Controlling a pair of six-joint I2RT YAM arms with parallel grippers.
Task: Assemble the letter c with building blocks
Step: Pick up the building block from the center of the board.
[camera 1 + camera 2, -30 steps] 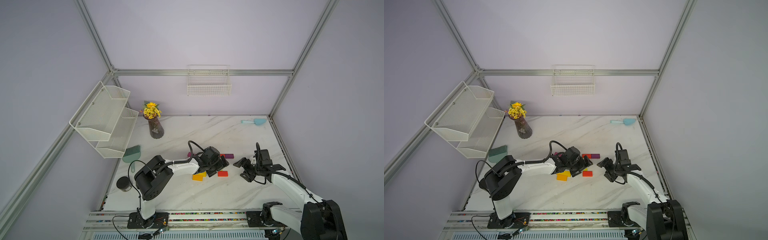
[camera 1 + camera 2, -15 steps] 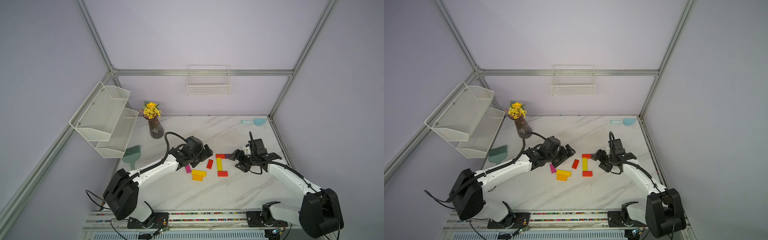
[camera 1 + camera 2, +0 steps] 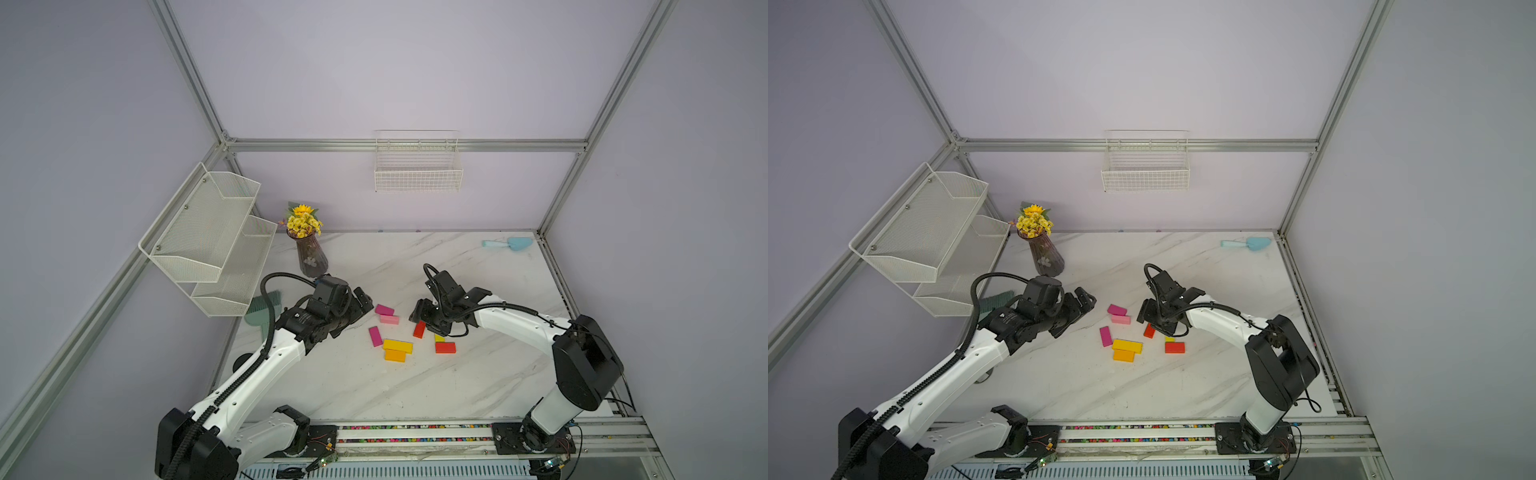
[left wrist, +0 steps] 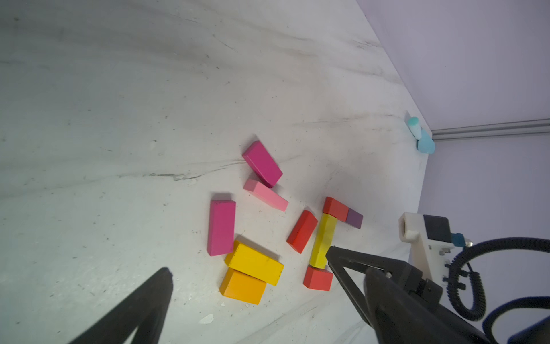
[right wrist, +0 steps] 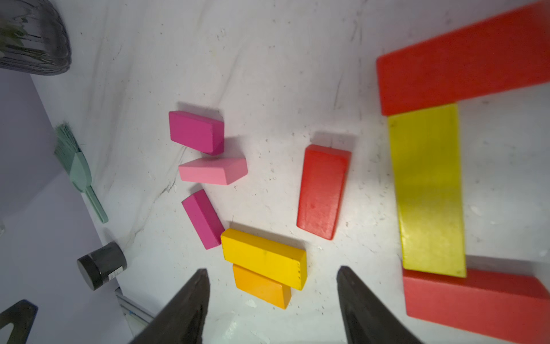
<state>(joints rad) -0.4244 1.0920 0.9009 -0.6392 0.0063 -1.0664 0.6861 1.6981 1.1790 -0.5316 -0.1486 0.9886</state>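
**Both claws gaping beside the half-built c**

The right gripper [image 5: 272,269] is hovering low over the building blocks, its jaws standing apart with nothing gripped between them. The left gripper [image 4: 247,259] is hanging just left of the pile, its jaws spread wide and carrying nothing.

The blocks are lying near the middle of the marble table [image 3: 374,386]. 4 of them are forming the letter. A long yellow bar [image 5: 428,190] is running near to far. The far red block [image 5: 464,56] is touching its far end and the near red block [image 5: 476,300] its near end, both reaching right. A dark purple block [image 4: 354,219] is butting against the right end of the far red one.

A loose red block [image 3: 419,328] is lying tilted just left of the bar. Further left, the far magenta block [image 3: 384,309] is sitting just beside a light pink block [image 3: 389,319]. The near magenta block [image 3: 375,336] is lying near a yellow block [image 3: 397,346], which is touching an orange block [image 3: 395,355].
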